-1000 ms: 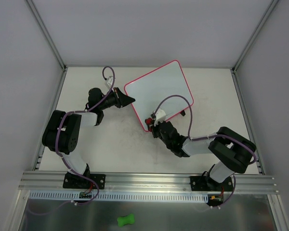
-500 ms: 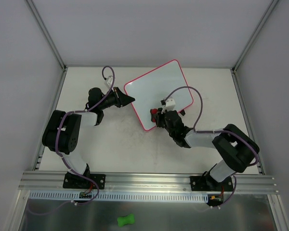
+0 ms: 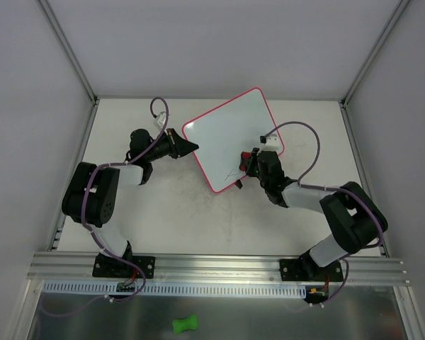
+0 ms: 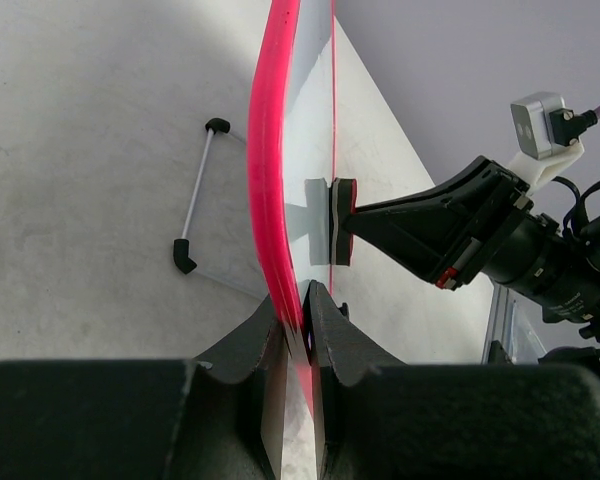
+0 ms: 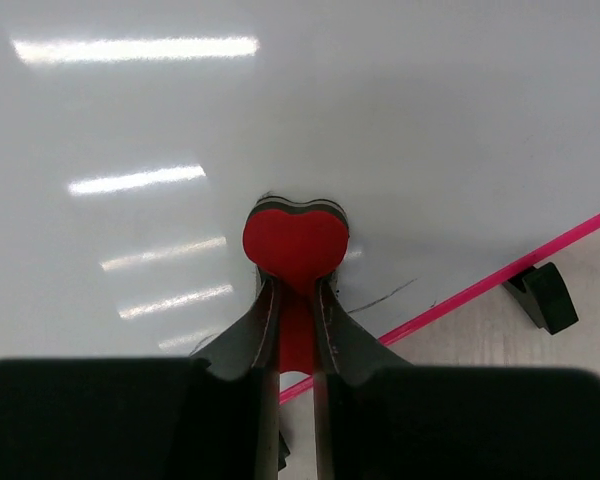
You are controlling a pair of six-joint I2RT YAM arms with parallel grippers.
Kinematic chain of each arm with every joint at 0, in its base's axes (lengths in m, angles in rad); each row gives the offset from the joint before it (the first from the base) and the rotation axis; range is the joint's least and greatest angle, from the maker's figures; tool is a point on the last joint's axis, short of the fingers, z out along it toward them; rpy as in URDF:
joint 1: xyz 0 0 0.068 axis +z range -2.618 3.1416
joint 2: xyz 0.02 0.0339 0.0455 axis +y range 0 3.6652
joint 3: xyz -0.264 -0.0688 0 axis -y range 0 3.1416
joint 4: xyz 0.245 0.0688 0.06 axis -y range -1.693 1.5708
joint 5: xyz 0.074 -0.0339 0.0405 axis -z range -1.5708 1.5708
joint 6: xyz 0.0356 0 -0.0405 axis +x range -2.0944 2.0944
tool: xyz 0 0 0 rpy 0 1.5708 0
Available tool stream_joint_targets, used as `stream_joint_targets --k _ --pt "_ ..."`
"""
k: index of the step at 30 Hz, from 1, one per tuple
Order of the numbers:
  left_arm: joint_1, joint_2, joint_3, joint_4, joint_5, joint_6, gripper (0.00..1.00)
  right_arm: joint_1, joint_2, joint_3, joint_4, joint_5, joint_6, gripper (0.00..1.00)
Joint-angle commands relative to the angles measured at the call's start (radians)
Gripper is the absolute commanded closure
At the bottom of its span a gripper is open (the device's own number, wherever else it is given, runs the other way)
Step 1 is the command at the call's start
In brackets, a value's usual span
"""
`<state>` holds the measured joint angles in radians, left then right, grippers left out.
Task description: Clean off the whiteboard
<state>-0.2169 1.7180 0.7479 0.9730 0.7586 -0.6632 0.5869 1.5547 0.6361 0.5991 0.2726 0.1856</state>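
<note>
Two robot arms reach from the near edge of a pale table point(image 3: 163, 212) toward a whiteboard point(image 3: 230, 138) with a thin pink-red frame. The whiteboard lies turned at an angle on the far middle of the table, between the two claws. The left arm rises from its base, folds at the elbow and stretches its forearm to the whiteboard's left corner. There the left gripper point(image 3: 191, 147) is clamped shut on the frame, one finger on each side of the pink edge. The right arm bends its elbow out wide of the whiteboard's right side and points its forearm back toward the whiteboard's near right edge. The right gripper point(image 3: 248, 159) is closed on a small red eraser point(image 5: 295, 240), whose face presses flat against the white surface just inside the frame. A thin dark stroke point(image 5: 385, 293) shows on the whiteboard between the eraser and the near frame. A small black clip point(image 5: 542, 295) sits just outside that frame. Compared with a second ago, the right gripper and eraser have travelled from the whiteboard's near corner along its near right edge, further onto the surface, and the right elbow has swung wider. The left arm and the whiteboard have stayed where they were.
</note>
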Motion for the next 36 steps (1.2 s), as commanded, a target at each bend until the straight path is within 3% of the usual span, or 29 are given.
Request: stream_joint_targets --k 1,8,15,26,33,36 --pt "-0.021 -0.011 0.019 0.006 0.051 0.051 1.00 0.001 -0.013 -0.050 0.037 -0.019 -0.060 1.00" --pt "-0.022 -0.012 0.021 0.003 0.051 0.050 1.00 0.013 0.044 -0.090 0.234 -0.139 -0.095 0.99" --pt "-0.021 -0.011 0.022 0.000 0.053 0.050 1.00 0.157 0.050 -0.064 0.216 -0.069 -0.238 1.00" --pt "-0.022 -0.009 0.027 -0.008 0.051 0.050 1.00 0.307 0.074 -0.085 0.197 0.003 -0.250 1.00" --pt "-0.022 -0.009 0.027 -0.008 0.051 0.050 1.00 0.300 0.047 -0.101 0.206 0.131 -0.250 1.00" --pt "-0.022 -0.009 0.025 -0.008 0.051 0.050 1.00 0.243 0.039 -0.104 0.206 0.120 -0.191 1.00"
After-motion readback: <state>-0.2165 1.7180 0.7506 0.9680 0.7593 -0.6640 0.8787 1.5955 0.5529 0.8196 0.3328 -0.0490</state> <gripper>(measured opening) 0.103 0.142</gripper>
